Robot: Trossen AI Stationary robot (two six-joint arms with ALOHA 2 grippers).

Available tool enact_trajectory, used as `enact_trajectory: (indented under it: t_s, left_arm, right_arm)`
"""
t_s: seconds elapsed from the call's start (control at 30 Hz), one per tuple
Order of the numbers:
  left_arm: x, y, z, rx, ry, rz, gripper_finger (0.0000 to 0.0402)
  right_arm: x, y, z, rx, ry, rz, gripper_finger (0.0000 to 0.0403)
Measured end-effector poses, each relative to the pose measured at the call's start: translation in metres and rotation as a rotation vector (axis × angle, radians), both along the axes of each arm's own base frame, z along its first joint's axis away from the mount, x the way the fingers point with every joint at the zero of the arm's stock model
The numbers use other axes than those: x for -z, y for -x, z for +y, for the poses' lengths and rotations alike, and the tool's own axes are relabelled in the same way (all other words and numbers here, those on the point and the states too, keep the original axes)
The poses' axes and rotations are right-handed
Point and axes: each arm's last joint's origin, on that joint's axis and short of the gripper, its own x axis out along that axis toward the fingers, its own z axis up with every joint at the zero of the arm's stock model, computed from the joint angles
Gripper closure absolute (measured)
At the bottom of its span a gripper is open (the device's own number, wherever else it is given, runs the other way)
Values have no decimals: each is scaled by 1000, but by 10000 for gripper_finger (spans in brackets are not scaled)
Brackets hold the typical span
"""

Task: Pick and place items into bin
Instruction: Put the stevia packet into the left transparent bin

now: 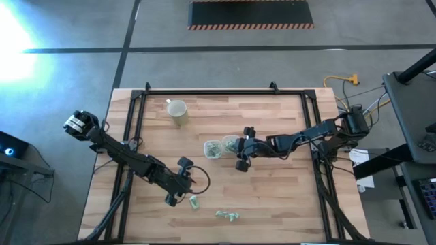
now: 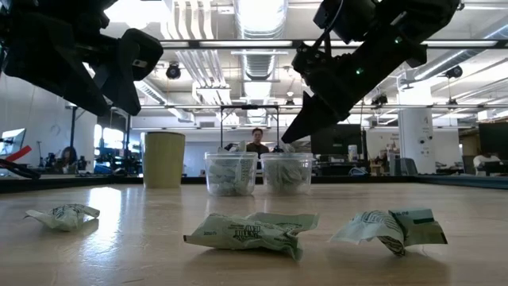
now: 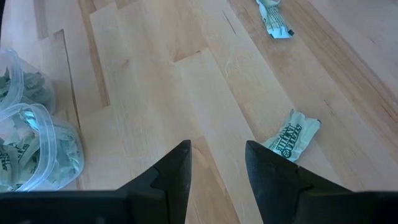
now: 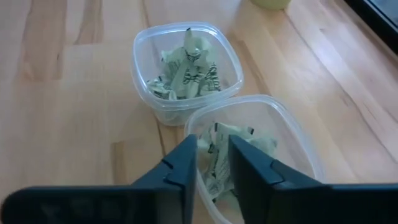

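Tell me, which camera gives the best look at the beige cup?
The low view: the beige cup stands upright in full side profile, left of the tubs. The high view shows it small from above. The right wrist view catches only an edge; the left wrist view misses it.

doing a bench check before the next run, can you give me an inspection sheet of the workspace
surface: wooden table, black frame rails along its edges
job's things: two clear bins side by side mid-table, both holding packets; three loose packets near the front edge
clutter: beige cup upright near the back rail
grippers: left gripper open, empty, raised above the table near a loose packet; right gripper over the nearer bin, fingers slightly parted, nothing seen between them
cables: wires and a yellow plug off the table's right side
surroundings: concrete floor, striped mat, people at desks in the room behind
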Motion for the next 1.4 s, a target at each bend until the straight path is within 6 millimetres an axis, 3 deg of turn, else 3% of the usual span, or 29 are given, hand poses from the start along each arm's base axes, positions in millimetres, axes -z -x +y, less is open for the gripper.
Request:
enact_trajectory:
  t_s: [0.2,0.37,0.6,0.8,1.27,1.4]
  left_arm:
    - [0,0,0,0,1,0,267]
    - [3,0,-2,37,53,-1,267]
    - [36,1,-6,117,137,1,267]
    - [54,-5,-11,138,149,23,267]
    - [79,-14,-18,166,161,84,269]
    - [79,-14,-18,167,161,84,295]
  right_arm:
    - [-9,1,3,-41,35,-16,282]
    - [-28,10,21,-121,56,-49,271]
    - [-57,29,60,-299,96,-134,279]
    - [-75,45,83,-405,111,-203,285]
    - [-81,52,93,-443,108,-227,286]
    - [-81,53,93,-440,110,-228,290]
